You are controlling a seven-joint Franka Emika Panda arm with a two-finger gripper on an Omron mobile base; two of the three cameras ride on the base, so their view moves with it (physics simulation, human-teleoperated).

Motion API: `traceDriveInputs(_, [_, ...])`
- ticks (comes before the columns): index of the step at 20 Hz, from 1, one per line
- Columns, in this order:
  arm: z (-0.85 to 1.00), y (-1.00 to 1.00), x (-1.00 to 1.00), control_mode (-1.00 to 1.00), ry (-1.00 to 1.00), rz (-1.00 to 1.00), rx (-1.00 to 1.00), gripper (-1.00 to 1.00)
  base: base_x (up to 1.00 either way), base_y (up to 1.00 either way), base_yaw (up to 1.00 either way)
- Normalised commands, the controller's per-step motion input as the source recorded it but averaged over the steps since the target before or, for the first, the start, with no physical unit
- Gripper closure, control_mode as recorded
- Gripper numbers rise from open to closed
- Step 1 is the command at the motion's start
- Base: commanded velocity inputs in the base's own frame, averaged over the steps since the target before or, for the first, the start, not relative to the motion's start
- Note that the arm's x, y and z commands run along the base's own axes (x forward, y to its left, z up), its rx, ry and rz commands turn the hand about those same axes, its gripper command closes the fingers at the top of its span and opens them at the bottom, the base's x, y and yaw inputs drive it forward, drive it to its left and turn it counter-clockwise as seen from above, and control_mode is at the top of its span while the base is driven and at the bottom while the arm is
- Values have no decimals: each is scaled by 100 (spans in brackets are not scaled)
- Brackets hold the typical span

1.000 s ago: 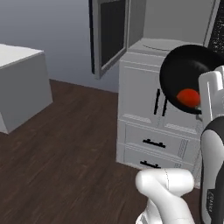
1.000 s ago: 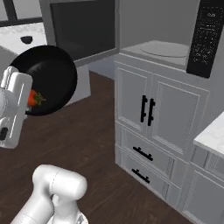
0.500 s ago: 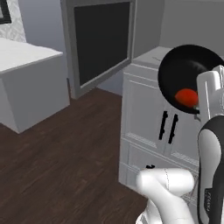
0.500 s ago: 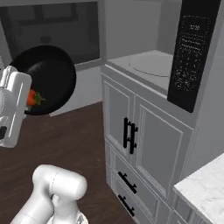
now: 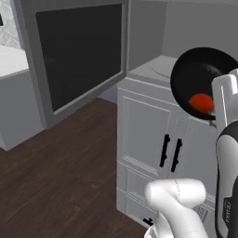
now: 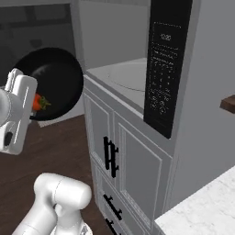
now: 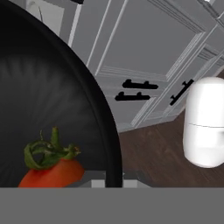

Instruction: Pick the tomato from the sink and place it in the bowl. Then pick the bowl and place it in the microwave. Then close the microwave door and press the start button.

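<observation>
My gripper point(image 5: 215, 114) point(image 6: 33, 108) point(image 7: 113, 182) is shut on the rim of the glossy black bowl point(image 5: 200, 74) point(image 6: 55, 78) point(image 7: 43, 96), which it holds tilted in the air. The red-orange tomato point(image 5: 201, 102) point(image 6: 37, 102) point(image 7: 52, 173), with a green stem, lies low in the bowl near the fingers. Just beyond the bowl is the open microwave point(image 6: 133, 75), its grey interior and round turntable in sight. The microwave door point(image 5: 79, 51) stands swung open to the left, its glass dark. The sink is out of view.
The dark control panel point(image 6: 163, 69) runs down the microwave's right side. White cabinets with dark handles point(image 5: 169, 151) point(image 6: 110, 156) stand below it. A marble counter point(image 6: 206, 206) lies at the lower right, dark wood floor point(image 5: 60, 176) to the left.
The whole picture has shifted: the base has moved closer, so the microwave, its door and the cabinets loom larger. The bowl with the tomato stays held in the same place in view.
</observation>
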Motion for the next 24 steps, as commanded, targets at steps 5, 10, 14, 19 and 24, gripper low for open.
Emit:
traceDriveInputs(5, [0, 0, 0, 100, 0, 0, 0, 100, 22, 7, -25])
traceDriveInputs(10, [0, 0, 0, 100, 0, 0, 0, 100, 37, 16, -33])
traceDriveInputs(14, [0, 0, 0, 100, 0, 0, 0, 100, 61, 12, -11])
traceDriveInputs(19, [0, 0, 0, 100, 0, 0, 0, 100, 51, 5, -13])
traceDriveInputs(24, [0, 0, 0, 100, 0, 0, 0, 100, 5, 0, -20])
